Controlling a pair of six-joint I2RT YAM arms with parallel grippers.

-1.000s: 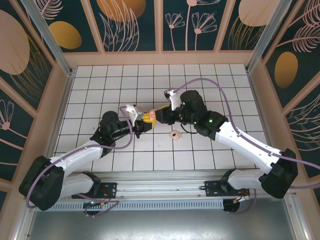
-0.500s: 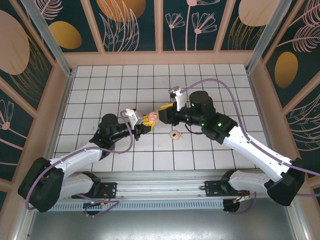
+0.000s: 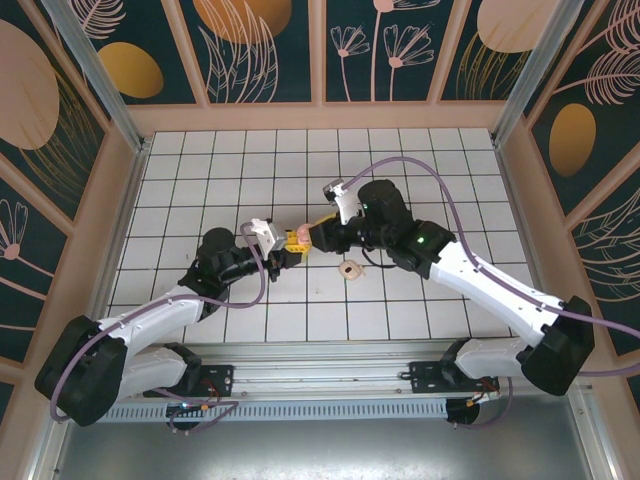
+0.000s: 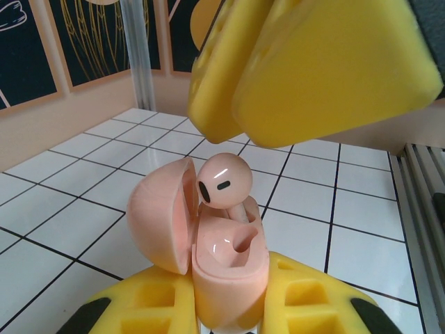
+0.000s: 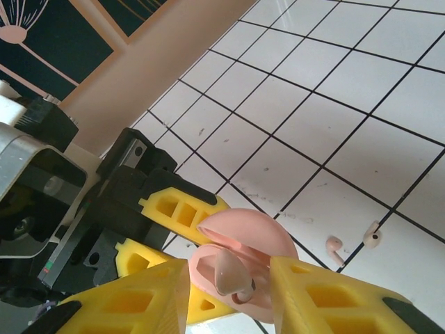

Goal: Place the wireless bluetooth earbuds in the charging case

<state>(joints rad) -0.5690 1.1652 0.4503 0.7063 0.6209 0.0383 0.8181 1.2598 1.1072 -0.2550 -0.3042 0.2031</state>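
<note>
One earbud (image 4: 221, 182) half-hidden in charging case (image 4: 226, 278), left jaws tight on it; right jaws ajar, empty.

Lighting is bright, even and comes from overhead. In the top view my arms (image 3: 480, 280) cast only faint, soft shadows on the bench (image 3: 200, 160). In my left wrist view the charging case (image 4: 229, 278) carries small white glare spots, and the yellow fingers (image 4: 334, 62) nearest the lens are soft-focused.
</note>
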